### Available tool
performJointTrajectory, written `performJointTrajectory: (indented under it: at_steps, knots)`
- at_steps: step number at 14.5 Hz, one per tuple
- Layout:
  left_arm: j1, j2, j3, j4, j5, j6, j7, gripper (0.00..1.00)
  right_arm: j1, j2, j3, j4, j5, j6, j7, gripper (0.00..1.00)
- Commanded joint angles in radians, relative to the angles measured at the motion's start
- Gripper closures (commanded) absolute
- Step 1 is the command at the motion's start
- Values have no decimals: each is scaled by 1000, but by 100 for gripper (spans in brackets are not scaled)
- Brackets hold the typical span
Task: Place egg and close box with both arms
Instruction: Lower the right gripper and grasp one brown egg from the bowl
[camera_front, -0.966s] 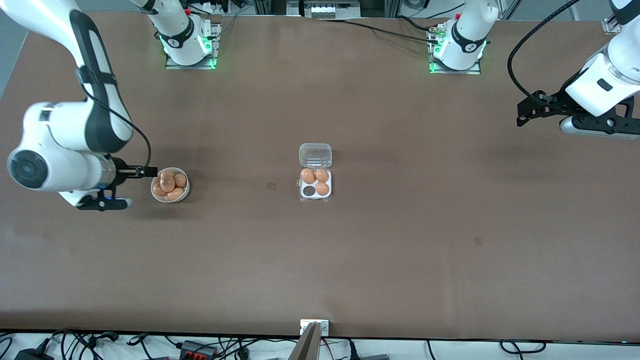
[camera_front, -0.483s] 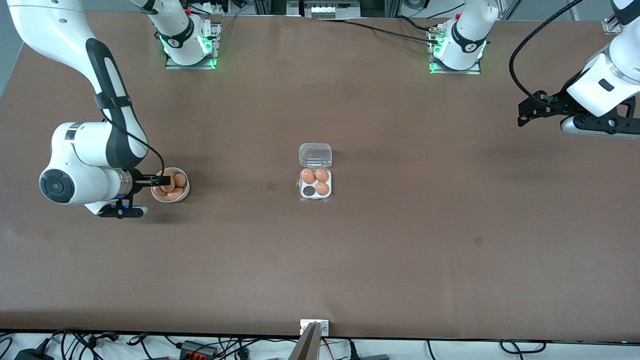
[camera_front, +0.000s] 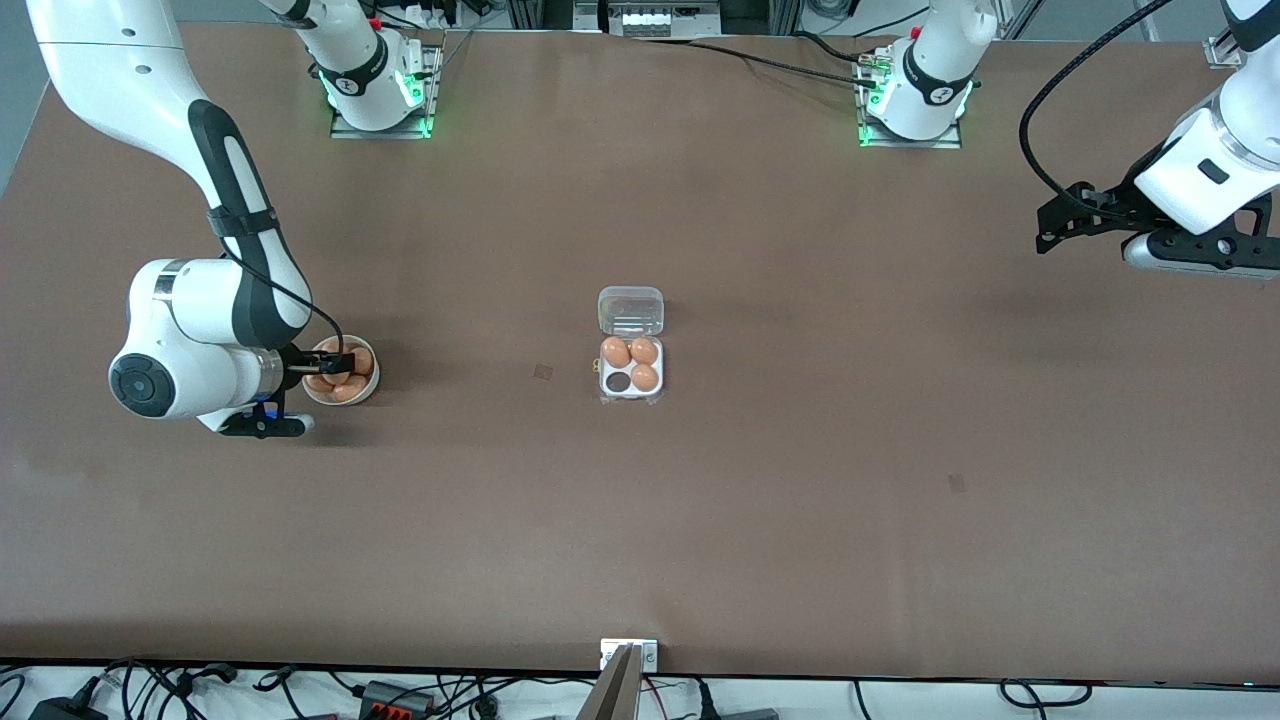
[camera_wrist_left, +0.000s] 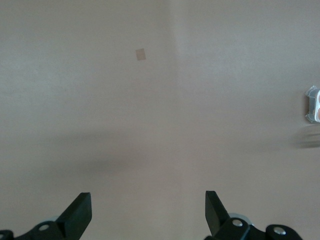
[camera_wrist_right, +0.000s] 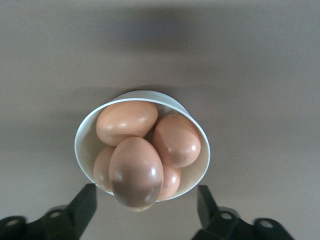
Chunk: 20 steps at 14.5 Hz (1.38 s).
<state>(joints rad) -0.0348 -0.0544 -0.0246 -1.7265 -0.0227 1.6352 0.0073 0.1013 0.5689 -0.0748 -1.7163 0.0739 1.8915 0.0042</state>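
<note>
- Brown table (camera_front: 800, 500): matte, with cables along its edges.
- Box (camera_front: 631, 368): mid-table, lid open, three eggs, one cell empty.
- Right gripper (camera_front: 326, 362): fingers spread, over the bowl (camera_wrist_right: 87, 150) of eggs.
- Left gripper (camera_wrist_left: 148, 210): fingers spread, waiting over bare table at the left arm's end.

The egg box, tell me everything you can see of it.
The box is a small square white tray with four cells: three hold brown eggs, and the one nearest the front camera toward the right arm's end is empty and dark. Its clear lid, with rounded corners, lies open on the table. It sits mid-table; no gripper touches it.
</note>
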Motion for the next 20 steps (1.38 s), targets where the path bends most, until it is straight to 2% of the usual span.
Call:
performJointTrajectory:
  at_steps: [1,2,7,9,12,14,17,20]
  knots:
    - [-2,16,3,30,17,-21,16,0,17,2,0,7,14,0,13,25]
    - [-2,16,3,30,17,-21,16,0,17,2,0,7,14,3,13,32]
    - [-2,16,3,30,17,-21,16,0,15,9,0,11,14,12,13,33]
    - [-4,16,2,30,17,-21,14,0,15,9,0,12,14,14,11,40]
    - [-2,16,3,30,17,-21,16,0,15,17,0,14,14,20,8,45]
    - [-2,16,3,30,17,-21,16,0,15,17,0,14,14,23,8,56]
    - [-2,16,3,30,17,-21,16,0,14,17,0,15,14,23,11,85]
    - [-2,16,3,30,17,-21,16,0,11,13,-2,50,14,9,-9,100]
